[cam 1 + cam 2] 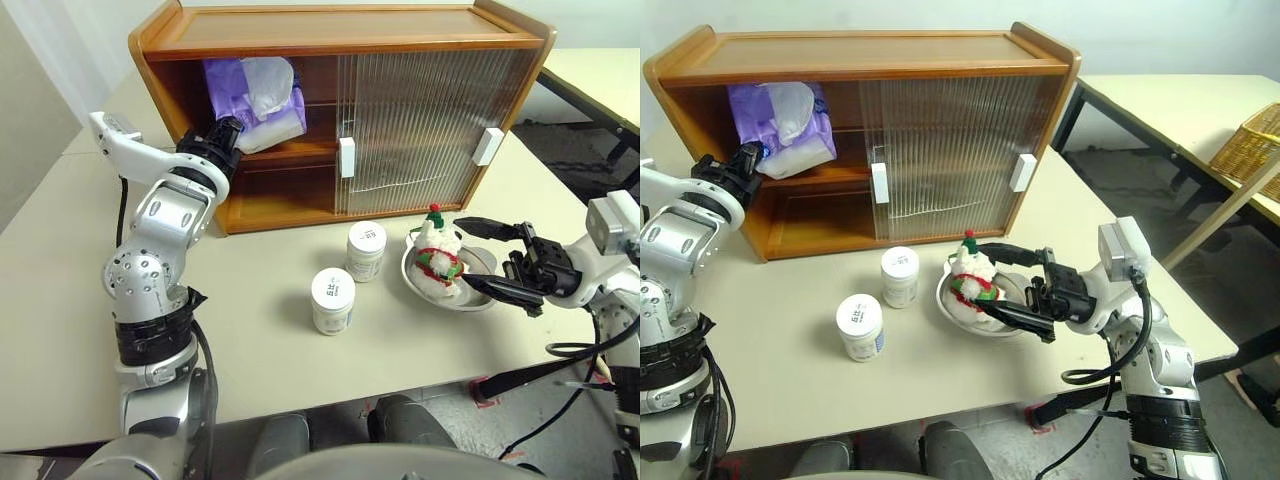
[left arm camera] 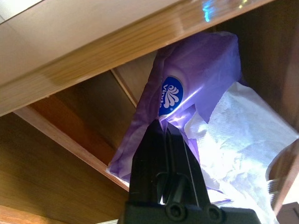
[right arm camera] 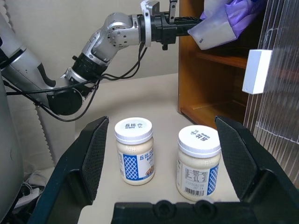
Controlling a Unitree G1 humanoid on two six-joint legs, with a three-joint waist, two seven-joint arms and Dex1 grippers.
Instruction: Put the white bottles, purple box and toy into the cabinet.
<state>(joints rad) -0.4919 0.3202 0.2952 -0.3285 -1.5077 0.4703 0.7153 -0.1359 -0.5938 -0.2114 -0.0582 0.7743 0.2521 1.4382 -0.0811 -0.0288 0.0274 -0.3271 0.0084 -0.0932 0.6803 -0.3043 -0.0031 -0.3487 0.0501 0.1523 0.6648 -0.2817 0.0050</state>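
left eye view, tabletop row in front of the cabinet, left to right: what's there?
Nearer white bottle → farther white bottle → toy in the metal bowl → open right gripper.

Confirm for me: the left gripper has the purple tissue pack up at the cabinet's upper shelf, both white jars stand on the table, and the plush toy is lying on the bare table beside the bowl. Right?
Not quite. The plush toy sits inside the silver bowl, not on the bare table; the left eye view shows it. The rest holds: the left gripper pinches the purple tissue pack at the upper shelf of the cabinet, and both white jars stand on the table.
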